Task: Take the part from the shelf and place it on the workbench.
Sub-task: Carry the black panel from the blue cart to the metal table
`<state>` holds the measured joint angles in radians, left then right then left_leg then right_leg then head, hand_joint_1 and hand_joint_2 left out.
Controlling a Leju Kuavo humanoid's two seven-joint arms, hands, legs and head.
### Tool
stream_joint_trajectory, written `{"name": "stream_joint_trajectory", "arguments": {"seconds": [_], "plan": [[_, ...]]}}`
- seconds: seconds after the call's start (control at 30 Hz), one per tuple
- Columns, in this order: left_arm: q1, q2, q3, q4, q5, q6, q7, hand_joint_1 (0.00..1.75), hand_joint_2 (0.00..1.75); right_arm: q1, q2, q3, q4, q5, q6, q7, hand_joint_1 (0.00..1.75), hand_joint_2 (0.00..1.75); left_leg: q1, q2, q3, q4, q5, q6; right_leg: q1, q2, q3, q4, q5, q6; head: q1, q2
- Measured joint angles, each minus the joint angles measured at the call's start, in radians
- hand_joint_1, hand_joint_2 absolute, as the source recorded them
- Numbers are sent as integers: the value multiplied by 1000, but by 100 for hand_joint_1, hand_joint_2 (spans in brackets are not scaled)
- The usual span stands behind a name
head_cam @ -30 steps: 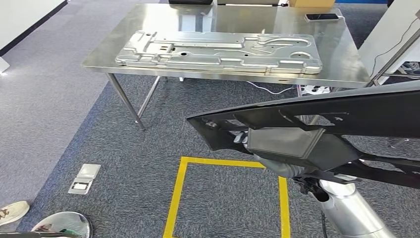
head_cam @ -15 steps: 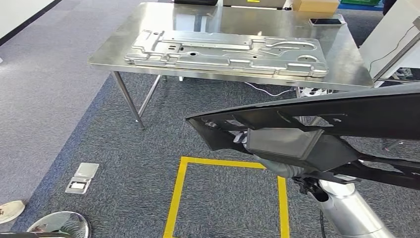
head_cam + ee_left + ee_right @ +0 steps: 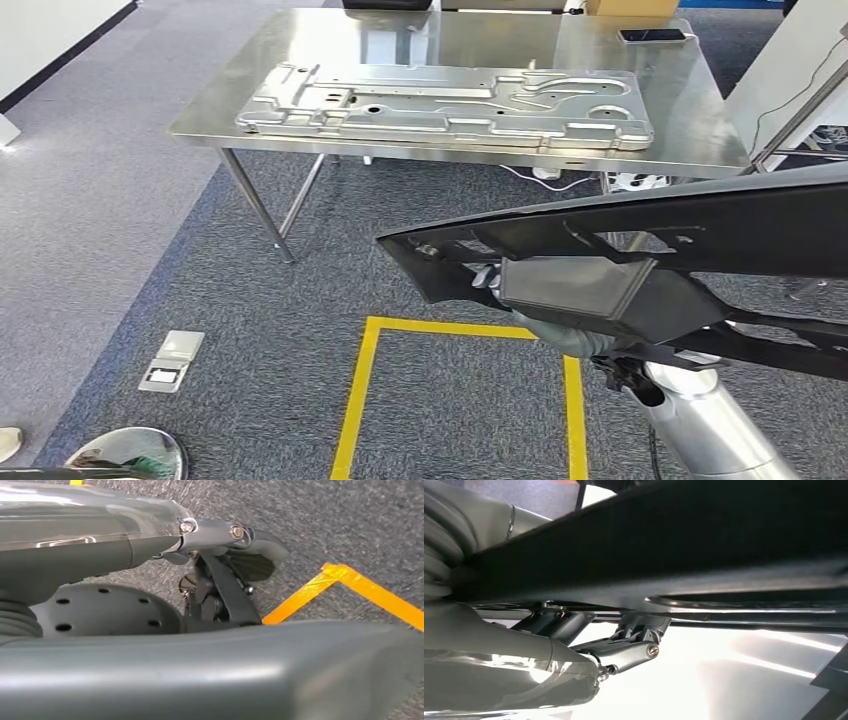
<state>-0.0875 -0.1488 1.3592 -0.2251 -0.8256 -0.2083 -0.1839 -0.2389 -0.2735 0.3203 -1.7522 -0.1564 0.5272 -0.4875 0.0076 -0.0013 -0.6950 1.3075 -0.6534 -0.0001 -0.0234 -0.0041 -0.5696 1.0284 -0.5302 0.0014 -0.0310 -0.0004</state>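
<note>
I carry a long black moulded part point(image 3: 700, 225) low in front of me, over the carpet. My right hand point(image 3: 487, 278) grips it from beneath and is mostly hidden by it. In the right wrist view the fingers point(image 3: 629, 652) reach under the part's dark underside point(image 3: 704, 530). My left hand point(image 3: 215, 580) hangs over the carpet with its fingers stretched out and nothing in them. Ahead stands the steel workbench point(image 3: 680, 120), a short way beyond the part's far end.
A large stamped metal panel point(image 3: 440, 105) covers much of the workbench, with a phone point(image 3: 652, 35) at the far right. A yellow tape square point(image 3: 360, 380) marks the carpet below me. A floor socket point(image 3: 172, 360) and a round shiny base point(image 3: 130, 455) lie at the left.
The whole picture swayed slightly and came back as the camera moved. The part keeps its place in my right hand. A shoe at the lower left has nearly slipped out of the picture.
</note>
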Motion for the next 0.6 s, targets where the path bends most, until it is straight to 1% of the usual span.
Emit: {"name": "stream_joint_trajectory", "arguments": {"seconds": [0.03,0.07,0.1,0.13,0.17,0.2,0.23,0.3,0.33,0.37,0.4,0.43,0.47,0.5,0.53,0.57,0.6], "plan": [[1,0,0,0,0,0,0,0,175,0,0,0,0,0,0,0,175,175,0,0,1,-4,14,0,0,0,1,0,0,0,0,0],[1,0,0,0,0,0,0,0,175,0,0,0,0,0,0,0,175,175,0,0,21,-48,46,2,0,1,3,0,-1,1,0,0],[0,0,0,0,0,0,0,0,175,-1,0,0,0,0,0,0,175,175,0,0,52,-118,86,7,0,2,5,0,-2,2,0,0],[0,0,0,0,0,0,0,0,175,-1,0,0,0,0,0,0,175,175,-2,-1,83,-184,115,12,2,3,6,0,-4,5,0,0],[0,0,0,0,0,0,0,0,175,-1,0,0,0,0,0,0,175,175,-4,-1,106,-235,133,17,3,4,6,1,-5,8,0,0],[-1,1,0,0,0,0,0,0,175,-1,0,0,0,0,0,0,175,175,-6,-1,118,-263,138,21,4,4,5,1,-5,12,0,0],[-1,1,0,0,0,0,0,0,175,-1,0,0,0,0,0,0,175,175,-9,-1,120,-269,133,24,4,4,3,1,-5,17,0,0],[-1,1,0,0,0,0,0,0,175,-2,0,0,-1,0,0,0,175,175,-7,-1,121,-277,134,30,3,4,3,1,-7,29,0,0],[-1,1,0,0,0,0,0,0,175,-3,0,-1,-1,0,0,0,175,175,-6,0,122,-282,136,34,2,4,-1,12,-18,34,0,0],[-1,1,0,0,0,0,0,0,175,-5,0,-1,-1,0,0,0,175,175,-4,1,124,-286,139,39,2,4,-12,41,-40,37,0,0],[-1,1,0,0,0,0,0,0,175,-4,0,-1,-1,0,0,0,175,175,-2,2,125,-288,140,43,2,4,-33,91,-70,39,0,0],[-2,1,0,0,0,0,0,0,175,-4,0,-1,0,0,0,0,175,175,-3,3,124,-288,140,44,2,5,-63,155,-103,40,0,0],[-1,0,0,0,0,0,0,0,175,-2,0,-1,0,0,0,0,175,175,-3,4,124,-288,140,45,2,5,-92,220,-128,42,0,0],[-1,0,0,0,0,0,0,0,175,0,0,-1,1,0,0,0,175,175,-3,4,124,-287,140,45,2,5,-113,263,-138,43,0,0],[-1,0,0,0,0,0,0,0,175,1,0,-1,1,0,0,0,175,175,-3,4,125,-287,140,45,2,4,-116,271,-128,44,0,0],[0,0,0,0,0,0,0,0,175,2,0,-1,1,0,0,0,175,175,-3,4,127,-286,139,44,1,4,-101,237,-98,45,0,0],[-1,0,0,0,0,0,0,0,175,1,0,-1,1,0,0,0,175,175,-3,3,129,-285,138,43,1,4,-72,172,-59,45,0,0]]}}
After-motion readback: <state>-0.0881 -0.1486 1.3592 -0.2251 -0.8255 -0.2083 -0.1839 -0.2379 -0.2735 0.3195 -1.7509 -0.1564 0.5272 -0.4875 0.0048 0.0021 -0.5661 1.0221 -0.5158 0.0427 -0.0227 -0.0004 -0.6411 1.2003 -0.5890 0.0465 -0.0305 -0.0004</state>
